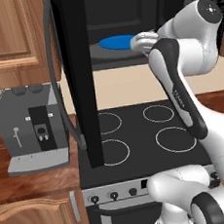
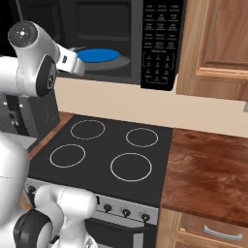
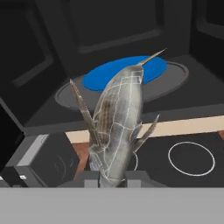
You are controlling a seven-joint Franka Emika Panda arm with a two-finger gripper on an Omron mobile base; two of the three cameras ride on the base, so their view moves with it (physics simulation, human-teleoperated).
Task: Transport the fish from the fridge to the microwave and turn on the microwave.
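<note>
Hand view: fish between gripper fingertips.

There was one fish, one microwave, one blue plate, one coffee machine, and four burner rings.

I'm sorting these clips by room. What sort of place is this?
A home kitchen, rendered: a four-ring stove, a black microwave standing open above it, and wooden cupboards over a wood counter.
</note>
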